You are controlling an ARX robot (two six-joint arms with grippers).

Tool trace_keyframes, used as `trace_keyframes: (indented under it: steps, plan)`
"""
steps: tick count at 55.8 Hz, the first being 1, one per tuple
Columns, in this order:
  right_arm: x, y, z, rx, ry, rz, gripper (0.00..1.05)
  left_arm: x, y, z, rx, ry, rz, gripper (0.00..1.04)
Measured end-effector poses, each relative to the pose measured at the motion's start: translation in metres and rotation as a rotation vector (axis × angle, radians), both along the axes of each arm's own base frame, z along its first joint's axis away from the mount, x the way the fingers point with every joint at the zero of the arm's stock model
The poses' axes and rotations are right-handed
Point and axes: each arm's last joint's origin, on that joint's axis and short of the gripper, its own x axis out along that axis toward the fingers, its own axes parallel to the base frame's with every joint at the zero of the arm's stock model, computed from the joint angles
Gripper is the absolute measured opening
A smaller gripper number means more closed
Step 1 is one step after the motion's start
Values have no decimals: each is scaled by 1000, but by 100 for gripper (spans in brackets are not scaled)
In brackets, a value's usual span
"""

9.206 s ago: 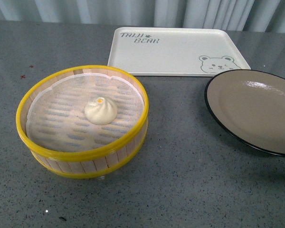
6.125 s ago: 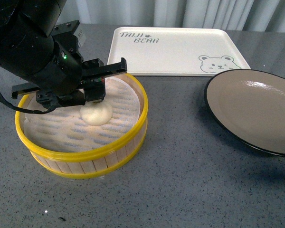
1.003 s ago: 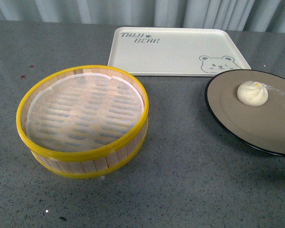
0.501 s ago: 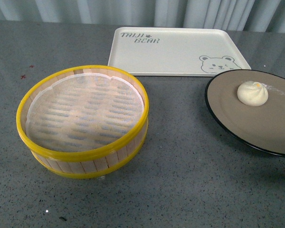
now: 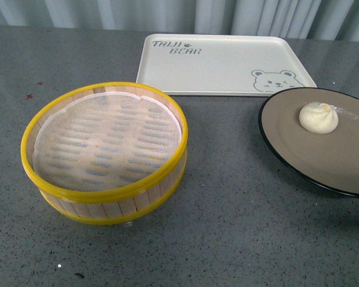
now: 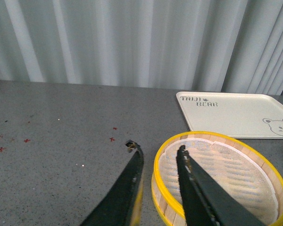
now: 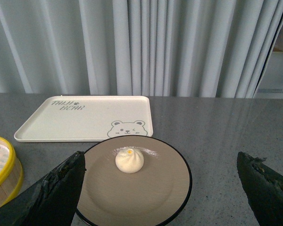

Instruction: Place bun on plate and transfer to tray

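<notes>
Glossy-rimmed plate [image 5: 299,156], soft bun [image 5: 318,117] on it.
Prob. stiff, slick: pinch rim ahead, between the wide-spread fingers of R gripper [image 7: 161,184]; L gripper [image 6: 156,149] parted, empty.

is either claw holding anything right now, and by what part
Nothing is held. The left claw and the right claw are both open and empty; the bun sits free on the plate.

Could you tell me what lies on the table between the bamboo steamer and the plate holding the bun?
Nothing: in the front view only bare grey tabletop separates the steamer from the plate, where the bun sits.
</notes>
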Motion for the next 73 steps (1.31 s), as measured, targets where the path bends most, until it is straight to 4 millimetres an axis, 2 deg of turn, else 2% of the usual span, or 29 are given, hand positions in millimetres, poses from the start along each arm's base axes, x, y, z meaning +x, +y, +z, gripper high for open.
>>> trace_keyframes:
  steps: [7, 20, 24, 28, 32, 43, 52, 56, 62, 73]
  plan:
    - [0, 0, 0, 0, 0, 0, 96, 0, 0, 0, 0, 0, 0, 60]
    - [0, 0, 0, 0, 0, 0, 96, 0, 0, 0, 0, 0, 0, 100]
    - [0, 0, 0, -16, 3, -18, 96, 0, 0, 0, 2, 0, 0, 98]
    - [3, -2, -1, -142, 31, -129, 96, 0, 0, 0, 2, 0, 0, 98]
    - [10, -6, -2, -245, 89, -138, 96, 0, 0, 0, 2, 0, 1, 98]
    - [43, -27, 7, -244, 225, -99, 96, 0, 0, 0, 3, 0, 1, 98]
    - [84, -56, 1, -137, 442, -72, 96, 0, 0, 0, 3, 0, 1, 98]
    - [104, -76, -8, -17, 615, -53, 96, 0, 0, 0, 3, 0, 1, 98]
    - [128, -98, -14, 156, 749, -1, 96, 0, 0, 0, 3, 0, 1, 98]
    - [153, -109, -27, 398, 815, 50, 96, 0, 0, 0, 3, 0, 1, 98]
